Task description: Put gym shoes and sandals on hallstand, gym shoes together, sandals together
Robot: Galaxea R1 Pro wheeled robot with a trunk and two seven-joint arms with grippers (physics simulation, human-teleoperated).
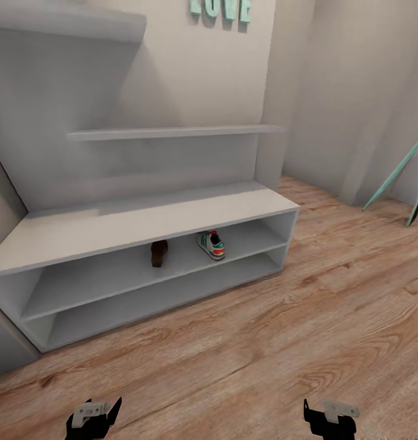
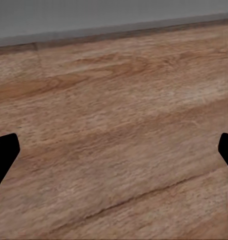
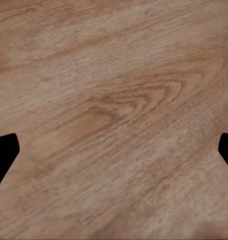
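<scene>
The light grey hallstand (image 1: 142, 223) stands against the wall, a low bench with two open shelf levels. On its upper shelf level rests a brown sandal (image 1: 159, 252) and, to its right, one white gym shoe (image 1: 211, 244) with green and red-orange trim. They lie apart from each other. My left gripper (image 1: 93, 417) and right gripper (image 1: 329, 417) hang low at the head view's bottom edge, over the wood-grain corridor floor (image 1: 282, 342). Both are open with nothing between the fingers (image 2: 4, 155) (image 3: 4, 155). The other shoe and sandal are out of view.
Floating grey shelves (image 1: 172, 132) hang above the bench, with teal letters (image 1: 221, 8) on the wall. Teal and dark slanted legs (image 1: 398, 174) lean at the far right. A grey base strip (image 2: 114, 31) lines the floor's edge in the left wrist view.
</scene>
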